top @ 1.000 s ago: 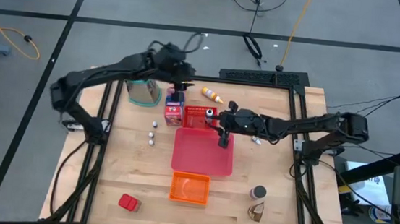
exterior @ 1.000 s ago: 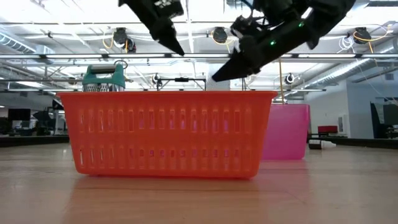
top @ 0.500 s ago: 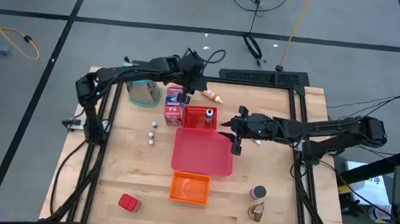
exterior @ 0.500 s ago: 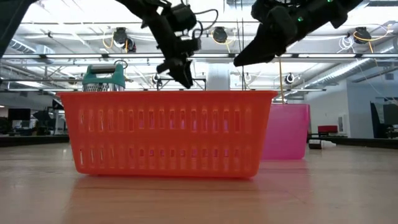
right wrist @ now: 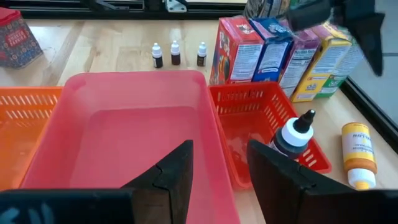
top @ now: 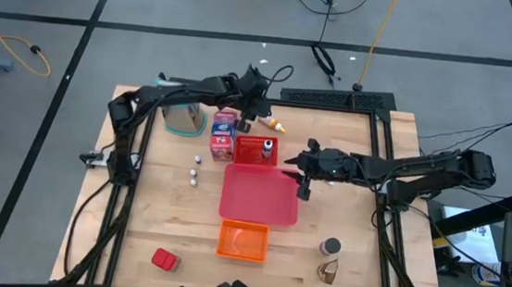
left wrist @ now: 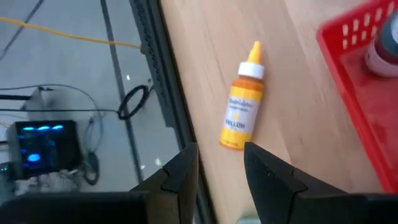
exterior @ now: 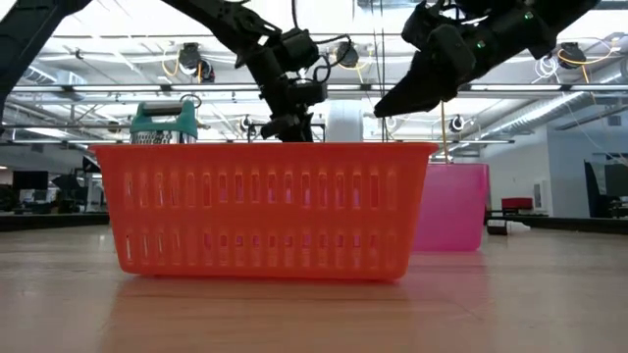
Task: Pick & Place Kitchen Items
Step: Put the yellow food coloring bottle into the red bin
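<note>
Over on the left, the left tool (top: 256,118) hovers at the far edge of the table (top: 136,235), its two fingers (left wrist: 180,171) parted with nothing between them. Just ahead of it the yellow squeeze bottle (left wrist: 241,106) lies on its side on the bare wood, nozzle pointing away from the tool. Here is the risk: a round bottle lying flat rolls easily, so if one finger touches first it could skid toward the table's rim, which runs right alongside. Close beside that tool stand the food boxes (top: 224,131), and a careless elbow swing could topple the row.

Moving right, the small red basket (right wrist: 261,118) sits beside the bottle with a dark white-capped bottle (right wrist: 292,134) inside; a nudged squeeze bottle may bump its wall. Further right, the right tool (top: 304,180) hangs over the far edge of the red tray (right wrist: 124,143), fingers apart, empty. Both arms crowd the same patch, so a collision looks possible if they move together.
</note>
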